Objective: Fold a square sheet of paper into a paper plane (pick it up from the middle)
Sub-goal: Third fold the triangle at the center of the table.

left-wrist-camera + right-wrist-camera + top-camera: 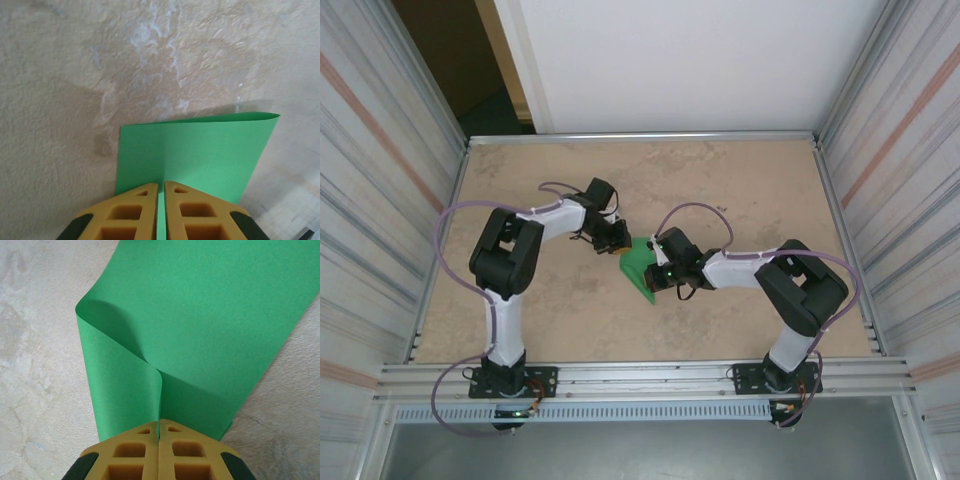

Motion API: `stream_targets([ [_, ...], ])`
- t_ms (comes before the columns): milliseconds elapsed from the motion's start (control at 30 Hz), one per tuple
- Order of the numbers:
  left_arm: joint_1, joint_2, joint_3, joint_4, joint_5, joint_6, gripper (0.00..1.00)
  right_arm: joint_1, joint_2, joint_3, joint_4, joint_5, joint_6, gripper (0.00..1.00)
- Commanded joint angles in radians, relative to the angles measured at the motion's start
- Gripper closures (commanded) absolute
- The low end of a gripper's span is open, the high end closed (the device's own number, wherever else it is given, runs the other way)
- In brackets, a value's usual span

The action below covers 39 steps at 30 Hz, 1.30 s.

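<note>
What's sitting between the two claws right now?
The green sheet of paper, pinched by the left claw and the right claw, in the top view.

Grips the square sheet of paper (195, 150) in the left gripper (161, 184), yellow fingers (127, 210) almost touching, a green sliver between them. Spreads ahead of the fingertips and to their right, far edge curling. Covers mottled beige table (100, 60).

Table (740, 190): beige, mottled with pale blotches, matte, edged by a thin metal frame. Side walls, left (375, 170) and right (910, 150): ribbed grey metal with faint reddish stripes. Back panel (700, 60): plain white. Opening (440, 60) at far left: dark, tan jamb beside it. Rail (650, 375) along near edge: aluminium, slotted strip below. Light: even, soft.
</note>
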Motion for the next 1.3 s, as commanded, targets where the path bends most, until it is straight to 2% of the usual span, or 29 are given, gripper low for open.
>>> stream_targets([
  [0, -0.007, 0.034, 0.018, -0.070, -0.040, 0.033, 0.89, -0.004, 0.005, 0.024, -0.035, -0.008, 0.022, 1.00],
  [1267, -0.018, 0.077, 0.037, -0.099, -0.054, 0.058, 0.91, -0.011, 0.035, 0.043, -0.061, 0.002, 0.007, 1.00],
])
